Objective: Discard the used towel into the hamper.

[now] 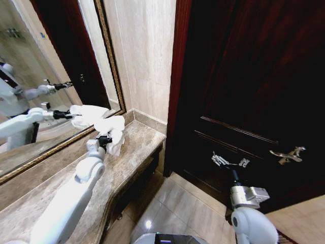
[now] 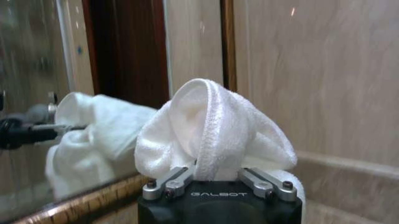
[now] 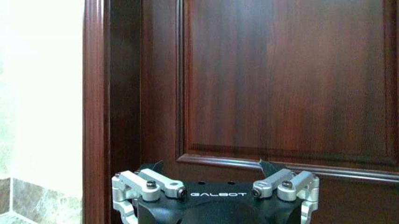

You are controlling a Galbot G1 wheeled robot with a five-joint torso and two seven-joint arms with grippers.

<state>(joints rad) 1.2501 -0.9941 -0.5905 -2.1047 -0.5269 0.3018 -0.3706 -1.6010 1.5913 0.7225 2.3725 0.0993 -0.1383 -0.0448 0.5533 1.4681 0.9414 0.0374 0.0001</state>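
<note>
Door: big dark red-brown panelled wooden door (image 1: 254, 76) takes up the right side, with an ornate brass lever handle (image 1: 287, 154) on it.
Mirror: gold-framed wall mirror (image 1: 45, 66) on the far left, above the counter; you can see the towel and the left arm reflected in it.
Counter: brown-grey marble counter (image 1: 129, 152) runs along the left wall under the mirror, out to the beige tiled wall (image 1: 144, 56).
Towel: crumpled white terry towel (image 1: 112, 130) is up off the counter, near the far end, bunched in a puffy loop just in front of the mirror.
Left gripper: left gripper (image 1: 107, 139) reaches out over the counter, fingers (image 2: 167, 183) pinched tight on the towel's bottom fold.
Right gripper: right gripper (image 1: 229, 162) hangs low on the right, close to the door, fingers (image 3: 153, 182) spread wide with nothing in them.
</note>
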